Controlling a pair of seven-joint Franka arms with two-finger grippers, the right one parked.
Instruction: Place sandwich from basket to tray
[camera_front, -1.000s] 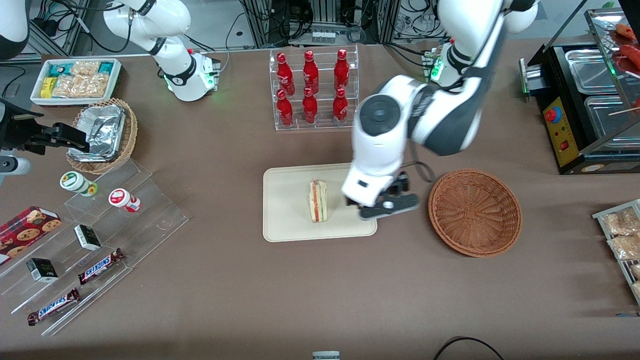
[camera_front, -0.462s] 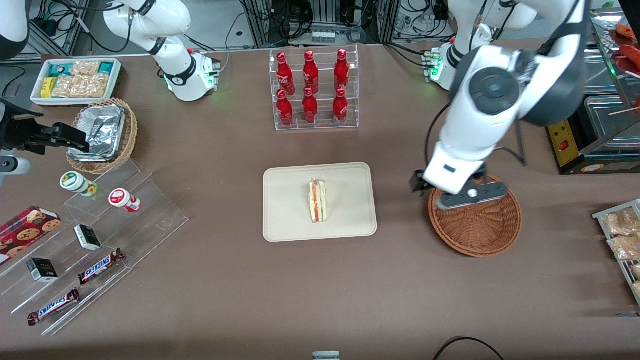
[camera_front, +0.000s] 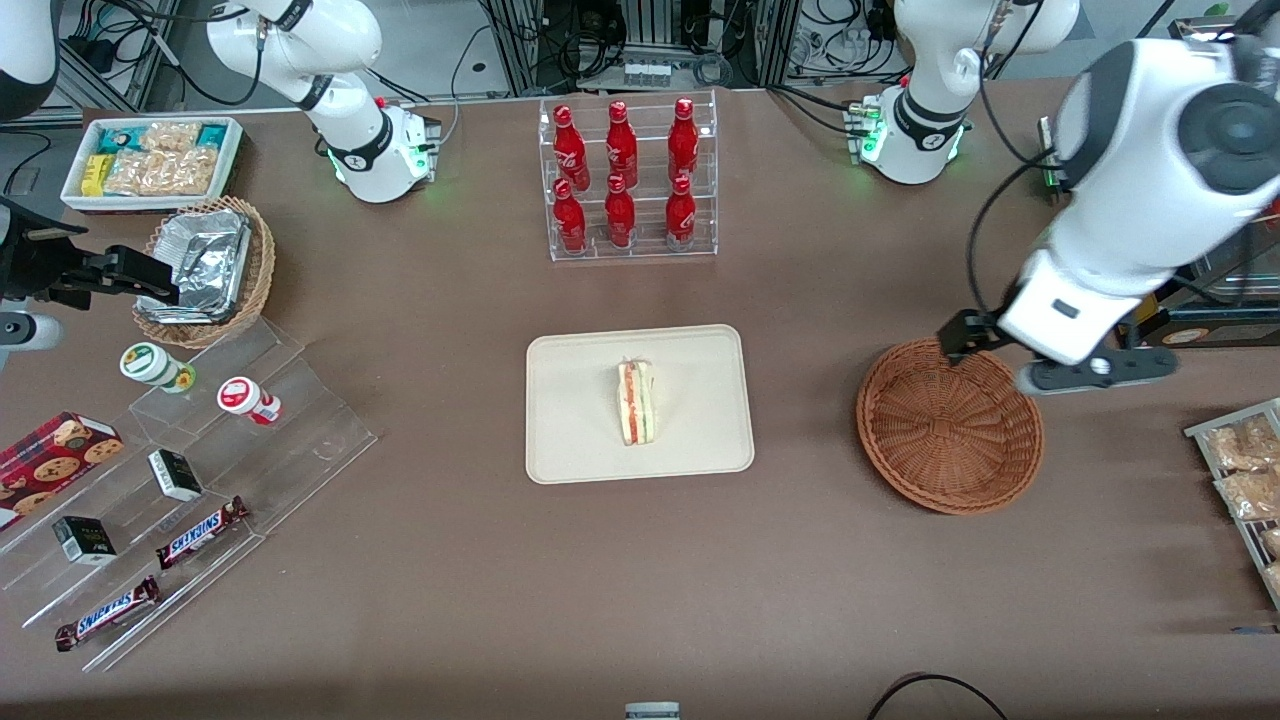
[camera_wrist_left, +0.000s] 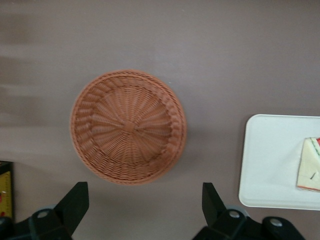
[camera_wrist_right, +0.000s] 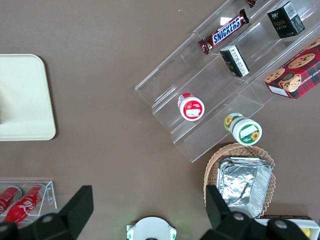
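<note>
The sandwich (camera_front: 636, 402), a wrapped white-bread wedge with red and green filling, lies in the middle of the cream tray (camera_front: 580, 430). The brown wicker basket (camera_front: 950, 425) stands empty beside the tray, toward the working arm's end. My left gripper (camera_front: 1000, 345) hangs above the table at the basket's rim, on the side farther from the front camera, open and empty. The left wrist view shows the basket (camera_wrist_left: 128, 126), part of the tray (camera_wrist_left: 270, 165) and a corner of the sandwich (camera_wrist_left: 311, 164), with the gripper (camera_wrist_left: 145, 210) wide open.
A rack of red bottles (camera_front: 625, 180) stands farther from the camera than the tray. A black food warmer (camera_front: 1170, 200) and a rack of snack bags (camera_front: 1245, 470) are at the working arm's end. Acrylic steps with snacks (camera_front: 170, 470) and a foil-filled basket (camera_front: 205, 265) are at the parked arm's end.
My left gripper has moved from beside the sandwich on the tray, across the basket, toward the working arm's end. The sandwich has stayed on the tray.
</note>
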